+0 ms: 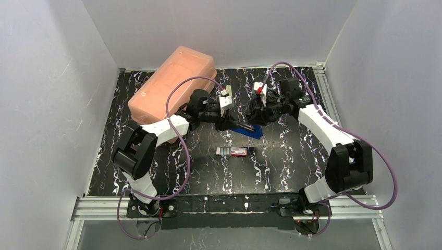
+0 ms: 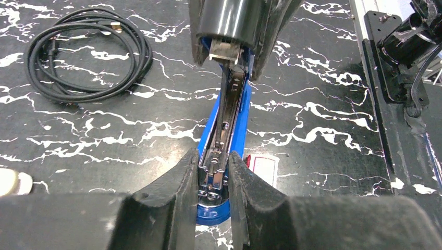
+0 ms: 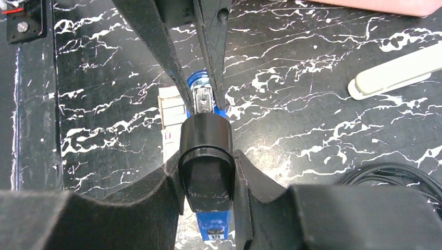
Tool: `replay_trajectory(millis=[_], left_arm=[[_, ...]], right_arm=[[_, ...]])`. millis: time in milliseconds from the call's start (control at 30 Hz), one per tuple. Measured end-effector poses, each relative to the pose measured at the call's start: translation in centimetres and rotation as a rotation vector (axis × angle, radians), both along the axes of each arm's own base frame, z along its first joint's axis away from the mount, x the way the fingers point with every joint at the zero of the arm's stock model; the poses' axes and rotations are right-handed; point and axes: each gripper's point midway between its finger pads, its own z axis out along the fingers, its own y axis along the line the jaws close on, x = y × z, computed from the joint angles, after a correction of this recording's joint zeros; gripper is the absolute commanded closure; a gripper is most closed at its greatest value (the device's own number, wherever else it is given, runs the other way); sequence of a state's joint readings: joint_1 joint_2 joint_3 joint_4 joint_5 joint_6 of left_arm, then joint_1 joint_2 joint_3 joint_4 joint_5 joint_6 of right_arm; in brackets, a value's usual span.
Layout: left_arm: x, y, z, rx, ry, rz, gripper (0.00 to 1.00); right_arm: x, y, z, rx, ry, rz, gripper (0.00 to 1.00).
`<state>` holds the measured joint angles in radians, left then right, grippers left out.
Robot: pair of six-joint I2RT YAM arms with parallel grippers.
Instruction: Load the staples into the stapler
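The blue stapler (image 1: pixel 249 130) is held with its metal channel (image 2: pixel 225 130) clamped in the left hand (image 2: pixel 213 174) and its black lid (image 3: pixel 205 140) clamped in the right hand (image 3: pixel 207 166); the staples (image 1: pixel 233 151) lie boxed on the table (image 1: pixel 292 166) just beside the stapler, on its near side; the lid is best swung fully open before release.

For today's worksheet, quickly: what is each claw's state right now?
Left claw: closed on the stapler's metal magazine.
Right claw: closed on its black lid.
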<state>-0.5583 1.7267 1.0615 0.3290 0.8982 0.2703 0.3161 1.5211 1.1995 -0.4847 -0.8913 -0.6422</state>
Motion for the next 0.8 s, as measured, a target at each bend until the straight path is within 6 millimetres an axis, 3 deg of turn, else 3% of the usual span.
replay_trajectory(millis=[233, 467, 800], left_arm=[[0.2, -1.0, -1.9, -0.001, 0.012, -0.011, 1.0], [0.4, -1.9, -4.7, 0.014, 0.047, -0.003, 1.0], [0.1, -1.5, -6.7, 0.031, 0.029, 0.049, 1.0]], right_arm=[[-0.4, -3.2, -0.4, 0.061, -0.036, -0.07, 0.99], [-0.7, -6.6, -2.5, 0.108, -0.034, -0.135, 0.99], [-1.2, -9.5, -4.3, 0.129, -0.074, -0.172, 0.99]])
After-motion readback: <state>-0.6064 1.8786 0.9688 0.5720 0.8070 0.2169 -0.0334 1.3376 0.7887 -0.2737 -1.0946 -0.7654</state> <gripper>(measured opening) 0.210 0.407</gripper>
